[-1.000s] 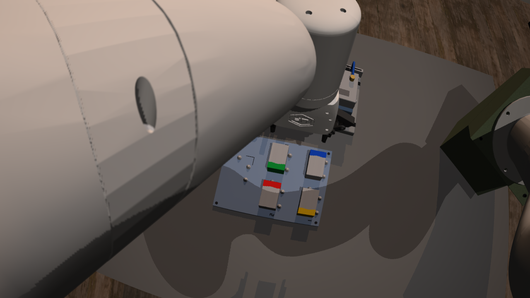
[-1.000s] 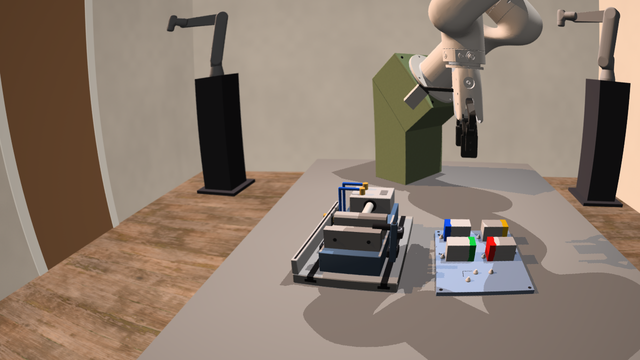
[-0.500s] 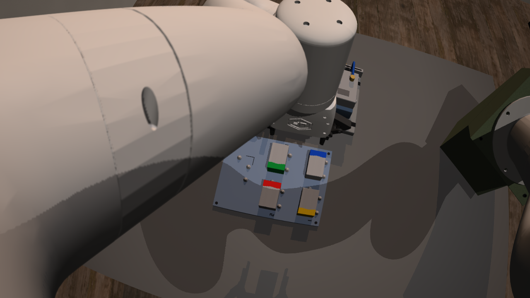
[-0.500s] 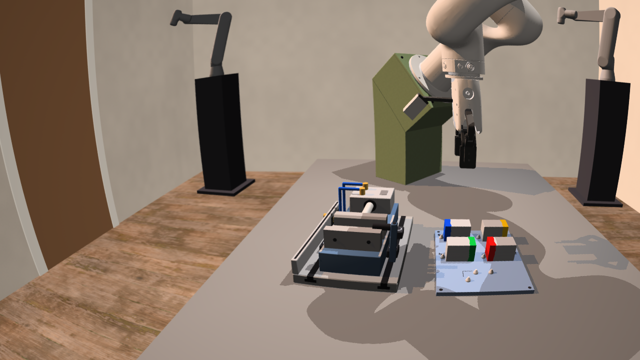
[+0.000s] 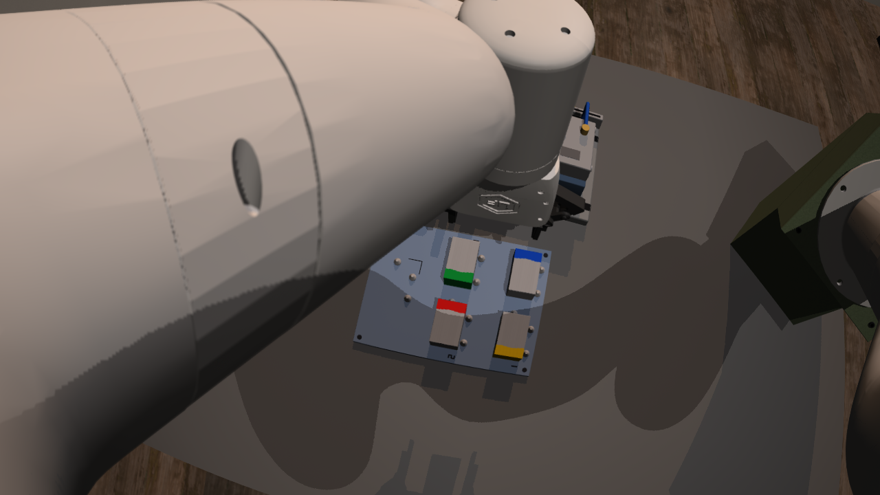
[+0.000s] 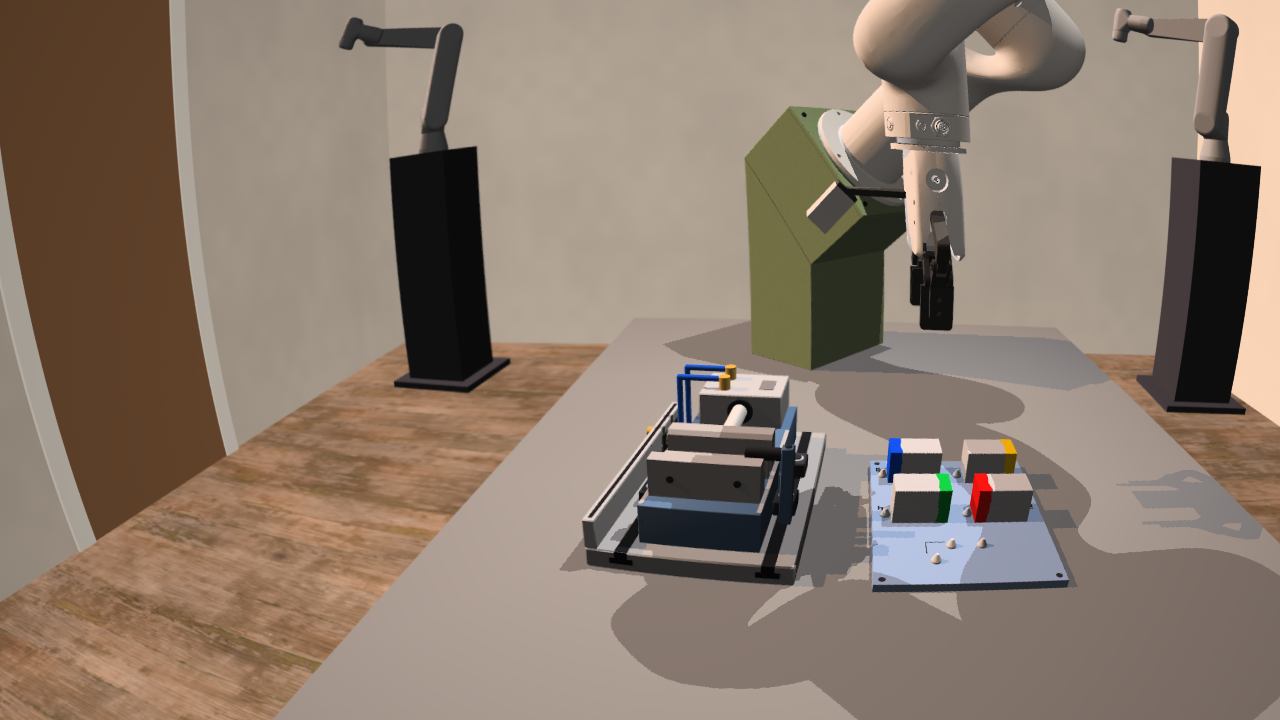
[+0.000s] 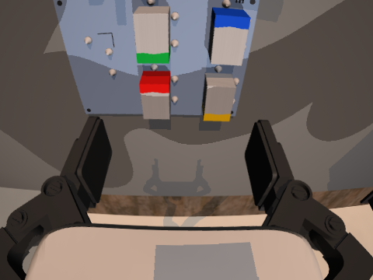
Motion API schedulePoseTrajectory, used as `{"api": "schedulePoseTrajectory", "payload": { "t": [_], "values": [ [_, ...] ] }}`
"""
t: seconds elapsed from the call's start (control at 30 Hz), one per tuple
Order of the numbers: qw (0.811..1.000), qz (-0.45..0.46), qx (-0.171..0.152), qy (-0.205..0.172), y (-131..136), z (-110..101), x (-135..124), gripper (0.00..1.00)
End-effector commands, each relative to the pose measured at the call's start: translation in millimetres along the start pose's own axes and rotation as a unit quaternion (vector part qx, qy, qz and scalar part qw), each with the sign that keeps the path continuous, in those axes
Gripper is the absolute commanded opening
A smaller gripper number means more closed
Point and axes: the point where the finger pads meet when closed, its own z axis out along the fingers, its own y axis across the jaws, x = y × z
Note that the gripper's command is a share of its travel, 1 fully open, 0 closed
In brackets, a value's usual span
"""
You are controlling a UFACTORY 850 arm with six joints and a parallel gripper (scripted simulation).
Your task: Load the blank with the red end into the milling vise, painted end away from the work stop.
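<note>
While the gripper (image 7: 176, 161) hangs wide open — empty — the red-ended blank (image 7: 155, 93) lies well below.

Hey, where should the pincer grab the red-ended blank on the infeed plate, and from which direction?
Probably from straight above, closing on the two long side faces of the red-ended blank near its grey middle. It lies flat with its top free. Pegs stand along one long side and the green-ended blank sits close to its red end.

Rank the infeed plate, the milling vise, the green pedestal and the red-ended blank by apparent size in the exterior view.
1. Green pedestal, though it stands farthest back.
2. Milling vise and infeed plate: the vise clearly looks bigger.
3. Red-ended blank, clearly smallest.
</note>
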Motion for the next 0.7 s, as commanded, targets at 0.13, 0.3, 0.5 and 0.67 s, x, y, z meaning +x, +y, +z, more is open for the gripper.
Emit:
{"api": "schedulePoseTrajectory", "payload": {
  "t": [0.13, 0.3, 0.5, 0.67],
  "values": [
    [1.0, 0.0, 0.0, 0.0, -0.5, -4.2, -0.2, 1.0],
    [1.0, 0.0, 0.0, 0.0, -0.5, -4.2, -0.2, 1.0],
    [1.0, 0.0, 0.0, 0.0, -0.5, -5.2, -0.3, 1.0],
    [1.0, 0.0, 0.0, 0.0, -0.5, -6.5, -0.4, 1.0]
  ]
}}
